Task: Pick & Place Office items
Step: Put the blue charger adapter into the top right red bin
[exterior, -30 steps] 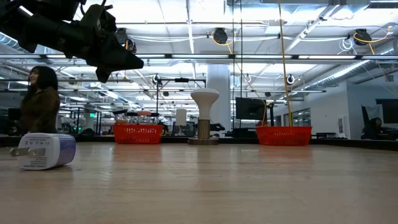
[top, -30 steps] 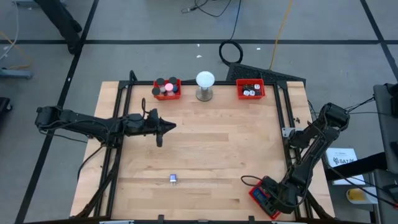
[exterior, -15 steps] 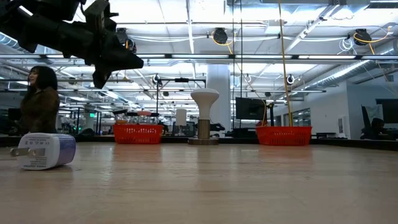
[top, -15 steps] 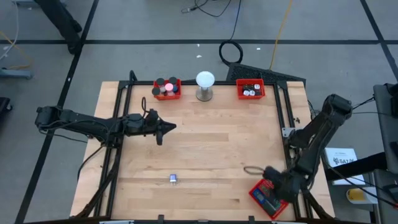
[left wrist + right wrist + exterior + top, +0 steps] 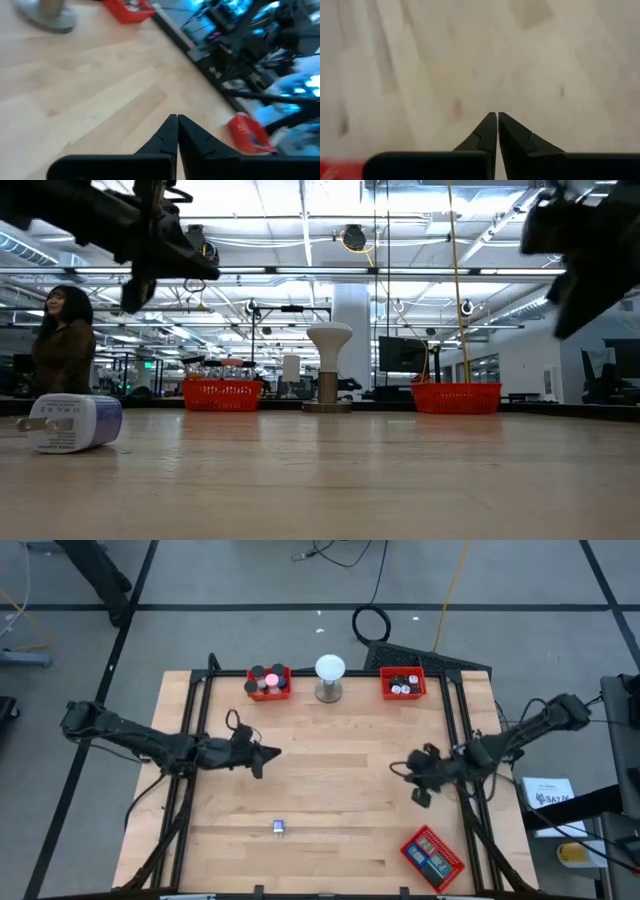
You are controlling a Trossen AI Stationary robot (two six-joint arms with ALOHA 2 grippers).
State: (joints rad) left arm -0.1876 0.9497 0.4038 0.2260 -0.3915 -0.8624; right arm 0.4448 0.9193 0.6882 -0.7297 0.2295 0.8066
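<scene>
My right gripper (image 5: 412, 766) is pinched fully closed on nothing, hanging above bare wood toward the right rail, nearer me than the white globe lamp (image 5: 329, 668); wrist view shows only table past the tips, so nothing is carried. Left gripper (image 5: 268, 752) is likewise clamped together and empty, off the table on the lamp's left and nearer me. Both jaws closed means neither is set for a pick: whichever goes next has to spread first. The only loose office item I can see is the white plug adapter (image 5: 280, 828), lying on its side near the front edge, well apart from the lamp, prongs pointing sideways in the low view (image 5: 72, 423). It sits closer to the left gripper, so I judge that arm is the better reach. Other items are sorted already: dark and pink discs fill the red tray (image 5: 284, 690) just left of the lamp, small pieces sit in the red tray (image 5: 418, 690) just right of it, and a third red tray (image 5: 408, 849) at the front-right corner holds blue pieces. Which tray suits the adapter, I can't tell.
</scene>
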